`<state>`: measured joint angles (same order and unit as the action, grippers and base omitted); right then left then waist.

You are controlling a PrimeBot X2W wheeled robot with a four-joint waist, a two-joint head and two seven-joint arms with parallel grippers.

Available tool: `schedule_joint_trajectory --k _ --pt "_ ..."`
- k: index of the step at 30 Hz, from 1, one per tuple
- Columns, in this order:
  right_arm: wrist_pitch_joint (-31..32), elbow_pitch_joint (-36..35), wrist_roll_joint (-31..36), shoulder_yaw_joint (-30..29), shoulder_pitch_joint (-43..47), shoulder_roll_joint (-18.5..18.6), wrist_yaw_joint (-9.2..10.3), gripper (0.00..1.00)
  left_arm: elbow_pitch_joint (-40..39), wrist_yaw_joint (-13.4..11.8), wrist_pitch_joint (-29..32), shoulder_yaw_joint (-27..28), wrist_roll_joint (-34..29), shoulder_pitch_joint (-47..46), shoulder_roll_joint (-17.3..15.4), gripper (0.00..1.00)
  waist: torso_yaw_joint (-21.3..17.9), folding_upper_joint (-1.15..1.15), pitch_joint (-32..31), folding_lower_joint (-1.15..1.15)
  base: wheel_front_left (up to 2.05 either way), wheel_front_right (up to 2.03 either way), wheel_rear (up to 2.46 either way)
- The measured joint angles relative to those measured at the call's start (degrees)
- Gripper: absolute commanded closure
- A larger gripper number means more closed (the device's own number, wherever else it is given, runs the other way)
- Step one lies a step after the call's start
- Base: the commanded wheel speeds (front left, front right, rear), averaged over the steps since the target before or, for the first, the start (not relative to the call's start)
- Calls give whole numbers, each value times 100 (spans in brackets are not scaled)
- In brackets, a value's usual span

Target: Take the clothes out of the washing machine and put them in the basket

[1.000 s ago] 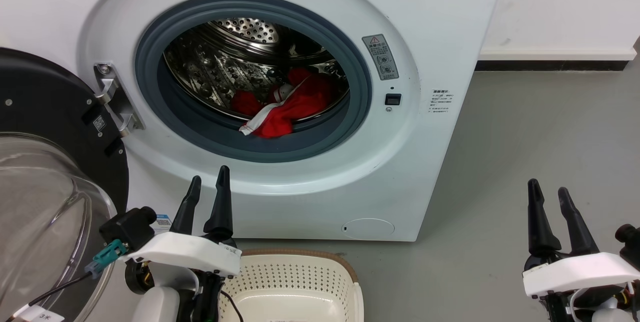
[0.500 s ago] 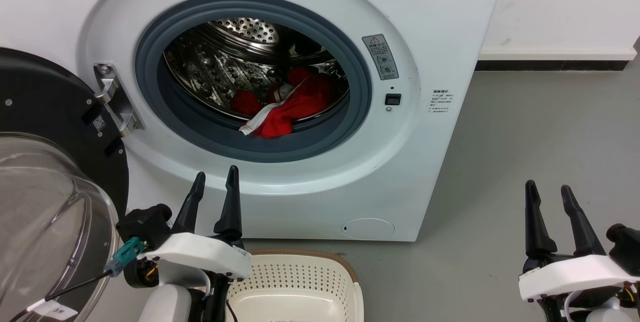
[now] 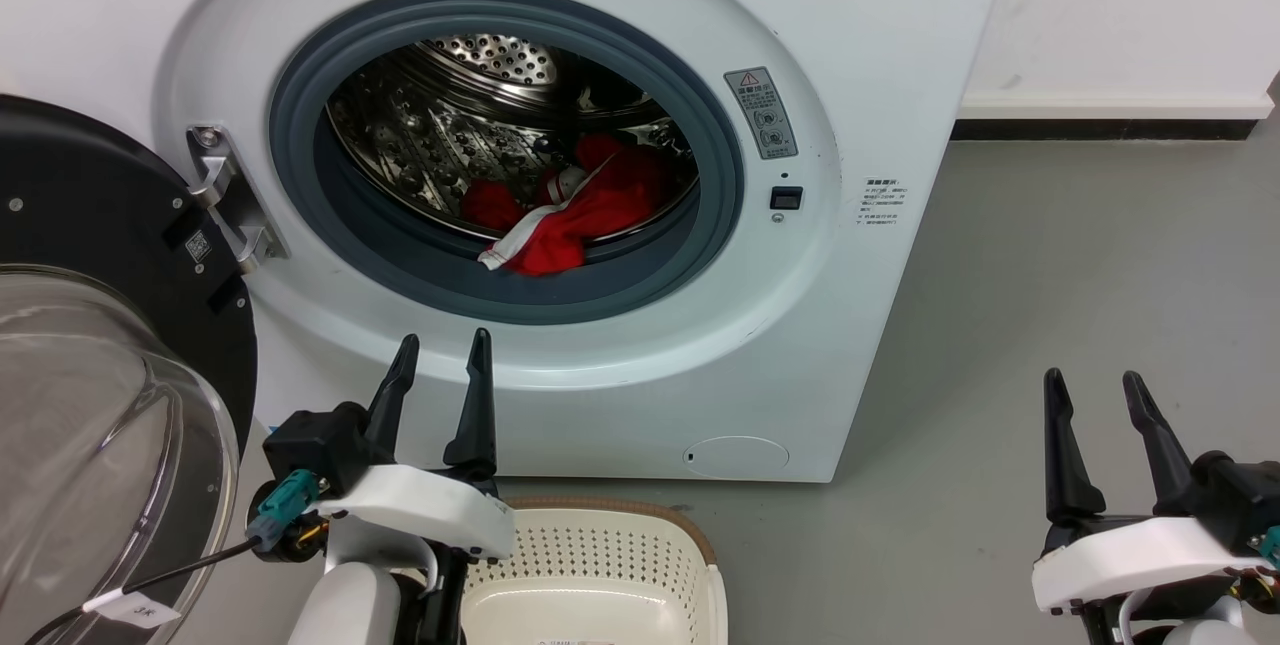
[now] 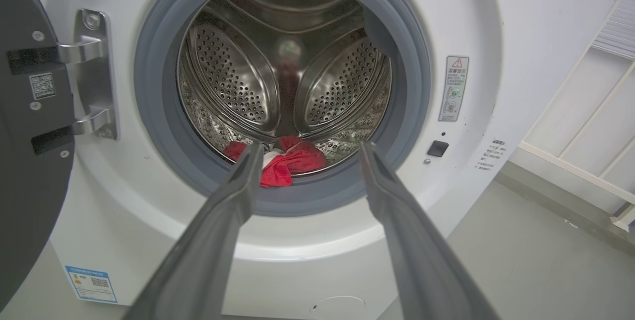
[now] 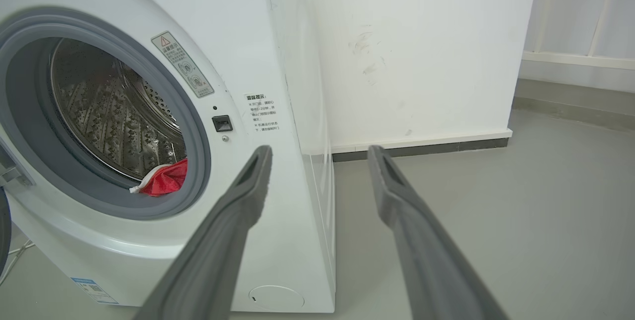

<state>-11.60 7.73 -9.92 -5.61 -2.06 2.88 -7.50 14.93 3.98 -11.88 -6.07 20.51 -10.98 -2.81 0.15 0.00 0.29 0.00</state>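
Observation:
The white washing machine stands with its door swung open to the left. Red clothes with white trim lie low in the steel drum, one edge draped onto the grey seal; they also show as the clothes and the clothes. The cream basket sits on the floor in front of the machine. My left gripper is open, empty, above the basket's left end and below the drum opening. My right gripper is open and empty, off to the machine's right.
The black-rimmed glass door hangs open at the left on a metal hinge, close to my left arm. Grey floor spreads to the right of the machine up to a white wall with a dark skirting.
My left gripper has moved right and a little up toward the drum opening. My right gripper has turned slightly in place. The clothes, basket and door have stayed put.

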Motion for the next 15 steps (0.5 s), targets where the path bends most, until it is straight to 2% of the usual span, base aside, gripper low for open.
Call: schedule_joint_trajectory --k 15 --pt "-57 16 756 -29 3 0 0 0 148 -49 -175 -82 -634 -95 -1 0 21 0 8 0 0 0 0"
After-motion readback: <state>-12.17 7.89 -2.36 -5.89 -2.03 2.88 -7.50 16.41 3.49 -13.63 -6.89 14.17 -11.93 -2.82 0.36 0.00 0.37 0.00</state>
